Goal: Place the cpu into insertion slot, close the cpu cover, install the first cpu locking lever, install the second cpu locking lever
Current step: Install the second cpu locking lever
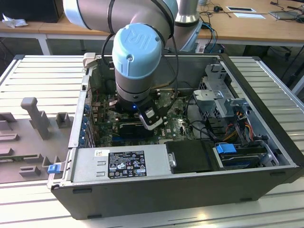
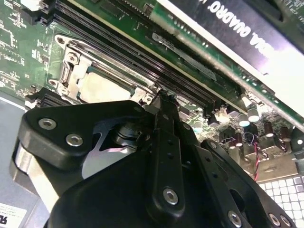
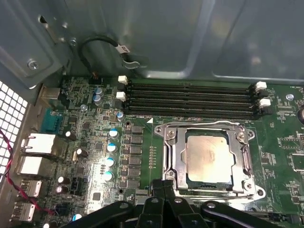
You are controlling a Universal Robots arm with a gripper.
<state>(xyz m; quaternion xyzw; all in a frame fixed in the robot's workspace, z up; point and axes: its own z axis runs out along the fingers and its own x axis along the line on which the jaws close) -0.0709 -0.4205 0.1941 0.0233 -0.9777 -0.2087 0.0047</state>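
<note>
claw hovering over the seated cpu
the claw (image 3: 164, 187), fingers pressed together, is hanging just beside the cpu cover (image 3: 173, 156) lying around the cpu (image 3: 208, 159).

A pale logo sits on the blue cap (image 1: 137, 47) of the arm's joint. In the exterior view, a black label (image 1: 127, 164) with small white print and symbols lies on the grey metal box, with a small white sticker (image 1: 101, 153) beside it; neither is legible. Large white letters run along the black card (image 2: 247, 23). Fine white markings dot the green circuit board (image 3: 280, 142), too small to read.
</note>
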